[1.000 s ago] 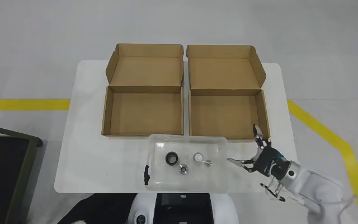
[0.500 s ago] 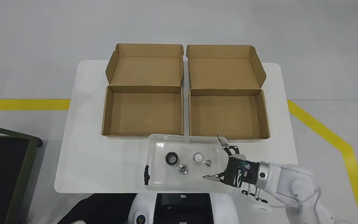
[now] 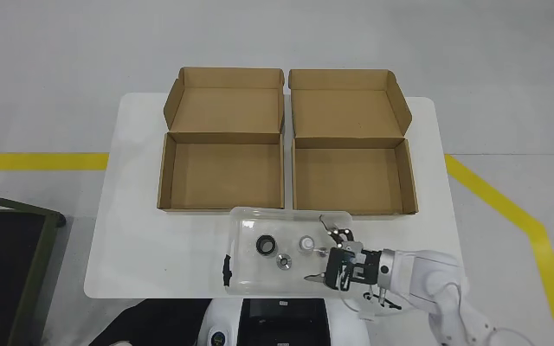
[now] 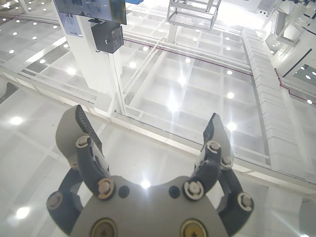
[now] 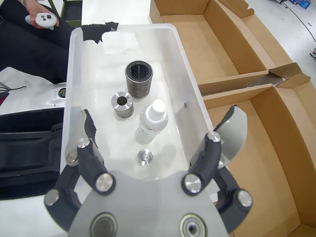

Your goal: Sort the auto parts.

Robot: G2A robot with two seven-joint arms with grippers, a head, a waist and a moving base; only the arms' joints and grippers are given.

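Note:
A clear plastic bin stands at the table's front edge. Inside it are a dark bearing sleeve, a small steel cylinder, a white bottle and a small shiny metal piece. My right gripper hovers open over the bin's right end, its fingers spread across the bin's width. The right wrist view looks into the bin: sleeve, cylinder, bottle and shiny piece lie ahead of the open right gripper. My left gripper is open, empty, pointing at the ceiling.
Two open cardboard boxes, the left box and the right box, sit side by side just behind the bin with their lids folded back. Both also appear beside the bin in the right wrist view, the nearer box close to one finger.
My right gripper has moved left from the table's front right corner to above the bin's right end, staying open. The parts in the bin have not moved.

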